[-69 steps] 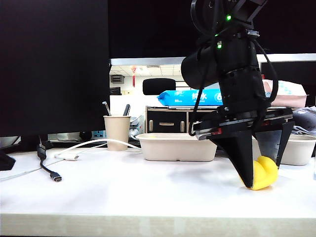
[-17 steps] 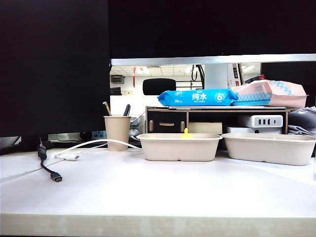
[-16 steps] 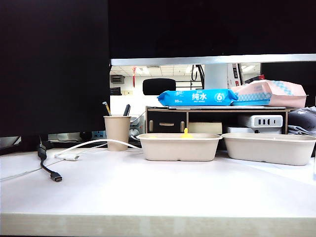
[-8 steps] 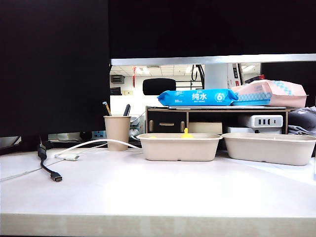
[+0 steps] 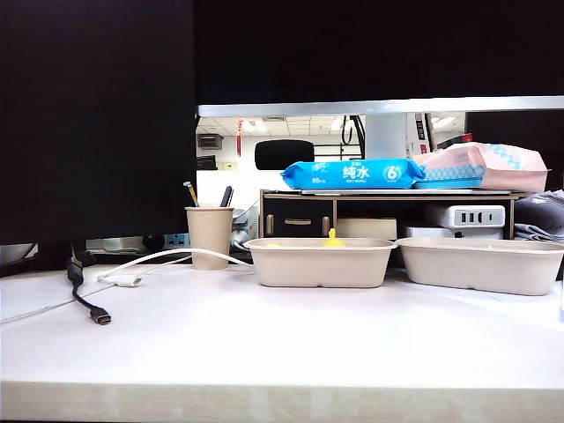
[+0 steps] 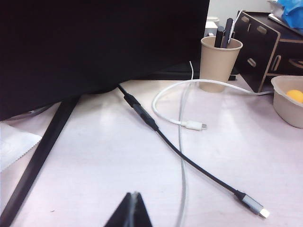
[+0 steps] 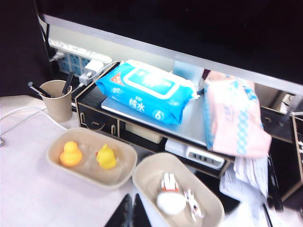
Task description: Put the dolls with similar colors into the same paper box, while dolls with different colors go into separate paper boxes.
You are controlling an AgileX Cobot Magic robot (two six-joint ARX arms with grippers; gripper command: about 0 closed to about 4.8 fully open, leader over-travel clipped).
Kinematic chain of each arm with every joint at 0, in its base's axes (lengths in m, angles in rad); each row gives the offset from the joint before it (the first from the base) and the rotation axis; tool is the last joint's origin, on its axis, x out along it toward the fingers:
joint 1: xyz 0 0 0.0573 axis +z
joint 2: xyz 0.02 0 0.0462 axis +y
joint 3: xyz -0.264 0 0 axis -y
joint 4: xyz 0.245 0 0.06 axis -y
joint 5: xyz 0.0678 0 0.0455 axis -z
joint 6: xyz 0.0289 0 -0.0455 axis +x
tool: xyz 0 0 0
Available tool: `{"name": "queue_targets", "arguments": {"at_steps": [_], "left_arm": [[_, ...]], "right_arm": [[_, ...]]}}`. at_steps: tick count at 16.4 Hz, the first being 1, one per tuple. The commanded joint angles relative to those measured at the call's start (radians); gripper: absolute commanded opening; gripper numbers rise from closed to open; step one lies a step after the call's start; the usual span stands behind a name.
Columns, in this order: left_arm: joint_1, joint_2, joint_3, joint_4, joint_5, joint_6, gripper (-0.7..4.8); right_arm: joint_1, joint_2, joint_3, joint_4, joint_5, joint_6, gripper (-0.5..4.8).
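While both end effectors point(image 6: 131, 208) point(image 7: 131, 210) hang shut, cables point(image 6: 189, 163) cross the table point(image 5: 282, 344).

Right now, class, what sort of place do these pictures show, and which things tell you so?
Probably an office desk. A large dark monitor stands on the white table, beside a paper cup with pens, and an office chair shows in the room behind.

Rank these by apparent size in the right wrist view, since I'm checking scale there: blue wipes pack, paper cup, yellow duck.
1. Blue wipes pack, clearly largest.
2. Paper cup.
3. Yellow duck, smallest, though it sits nearer the camera than the cup.
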Motion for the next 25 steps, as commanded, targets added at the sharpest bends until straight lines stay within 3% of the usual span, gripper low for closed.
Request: {"name": "queue_targets", "arguments": {"at_steps": [1,5,13,14,16,19,21,25], "left_arm": [[0.001,0.0,0.001,0.006,0.003,0.003,-0.05],[0.001,0.0,0.001,0.006,0.003,0.004,-0.05],[0.001,0.0,0.001,0.006,0.004,0.003,-0.05],[0.001,0.0,0.001,0.006,0.003,0.003,-0.05],[0.001,0.0,0.001,0.006,0.003,0.003,-0.05],[0.001,0.0,0.001,0.006,0.003,0.003,-0.05],[0.001,0.0,0.001,0.006,0.007,0.003,-0.05],[0.002,0.0,0.001,0.006,0.007,0.003,-0.05]], "right_arm": [[0.0,-0.088,-0.043,-0.032,0.003,0.0,0.24],[0.0,-0.173,-0.043,-0.111,0.003,0.0,0.24],[-0.006,-0.285,-0.047,-0.12,0.013,-0.013,0.24],[-0.082,-0.301,-0.082,-0.104,0.018,-0.074,0.24],[-0.222,-0.342,-0.165,-0.056,-0.056,-0.081,0.24],[-0.483,-0.447,-0.373,0.119,-0.076,-0.068,0.24],[-0.539,-0.499,-0.473,0.217,-0.059,-0.06,0.24],[-0.552,-0.589,-0.665,0.337,-0.048,-0.07,0.24]]}}
